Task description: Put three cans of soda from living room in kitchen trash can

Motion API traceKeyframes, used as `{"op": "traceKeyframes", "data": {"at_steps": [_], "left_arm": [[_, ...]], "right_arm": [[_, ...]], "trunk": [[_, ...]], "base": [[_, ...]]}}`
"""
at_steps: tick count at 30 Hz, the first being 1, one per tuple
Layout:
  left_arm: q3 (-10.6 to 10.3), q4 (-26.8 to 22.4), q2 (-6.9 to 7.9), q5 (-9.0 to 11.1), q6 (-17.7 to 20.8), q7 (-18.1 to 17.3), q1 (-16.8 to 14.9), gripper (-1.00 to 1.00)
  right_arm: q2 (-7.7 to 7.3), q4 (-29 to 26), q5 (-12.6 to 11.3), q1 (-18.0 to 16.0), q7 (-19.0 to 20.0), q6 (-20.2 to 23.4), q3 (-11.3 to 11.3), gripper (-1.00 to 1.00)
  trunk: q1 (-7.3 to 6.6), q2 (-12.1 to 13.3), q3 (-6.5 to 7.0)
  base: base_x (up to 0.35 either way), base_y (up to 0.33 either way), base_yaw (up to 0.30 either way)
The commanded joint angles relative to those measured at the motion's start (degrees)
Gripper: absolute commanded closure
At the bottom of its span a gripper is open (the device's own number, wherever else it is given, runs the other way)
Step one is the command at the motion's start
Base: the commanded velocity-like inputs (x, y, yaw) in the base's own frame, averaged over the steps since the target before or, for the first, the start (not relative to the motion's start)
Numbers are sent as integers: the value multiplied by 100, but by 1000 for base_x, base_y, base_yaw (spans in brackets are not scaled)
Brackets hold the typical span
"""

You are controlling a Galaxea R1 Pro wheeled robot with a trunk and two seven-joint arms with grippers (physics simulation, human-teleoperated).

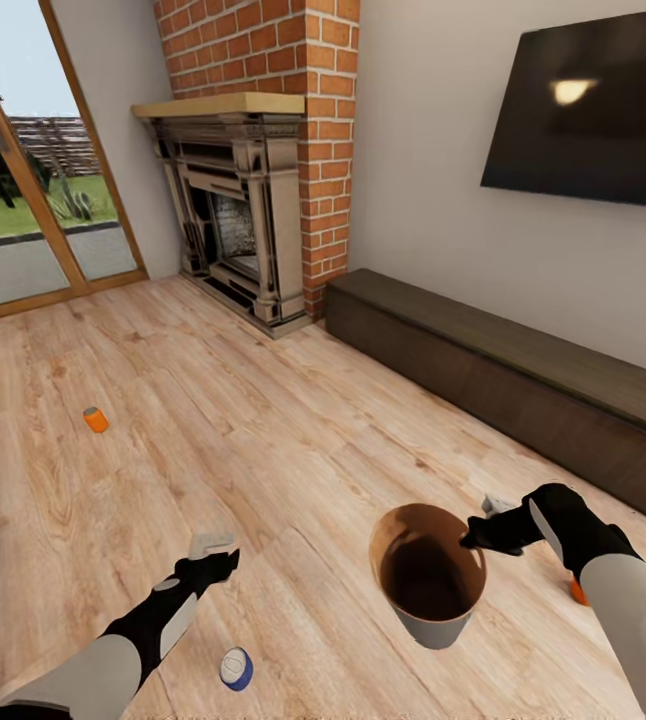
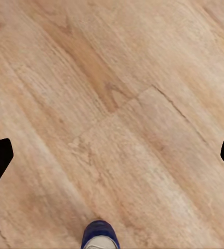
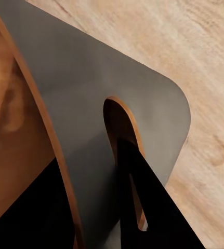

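I am holding the bin (image 1: 429, 580) off the wood floor (image 1: 263, 420) with my right tool (image 1: 475, 538), its fingers clamped together on the rim wall at the handle slot, as the right wrist view shows. My left tool (image 2: 112, 155) hangs with its fingers spread apart over bare floor, holding nothing. The blue can (image 1: 236, 668) stands upright just below and behind that left tool. An orange can (image 1: 95, 419) stands well ahead and to the left of it, towards the glazed door (image 1: 23, 200). A scrap of orange (image 1: 577, 592) shows just under my right forearm, and I judge it to be the third can, though I cannot confirm this. Main risk: the bin hangs from one edge, so a quick swing could tilt it or slip it from the pinch. A standing can may also tip over if a finger nudges it on approach. Room to move is good across the open floor. The low dark bench (image 1: 523, 370) along the wall beyond my right tool and the brick fireplace (image 1: 253, 200) further ahead are the edges to mind.
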Motion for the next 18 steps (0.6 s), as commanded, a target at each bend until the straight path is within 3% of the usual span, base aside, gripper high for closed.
{"op": "traceKeyframes", "data": {"at_steps": [1,11,18], "left_arm": [[0,2,-1,2,-14,0,0,-100],[-1,1,-2,19,-88,5,0,-100],[-1,5,11,17,-418,8,1,-100]], "right_arm": [[4,4,-112,-78,15,50,-6,100],[27,15,-106,-389,19,52,-5,100],[31,24,-131,-414,23,50,-6,100]], "trunk": [[22,-42,-27],[242,-443,-295],[373,-684,-466]], "base": [[0,0,0],[0,0,0],[0,0,0]]}}
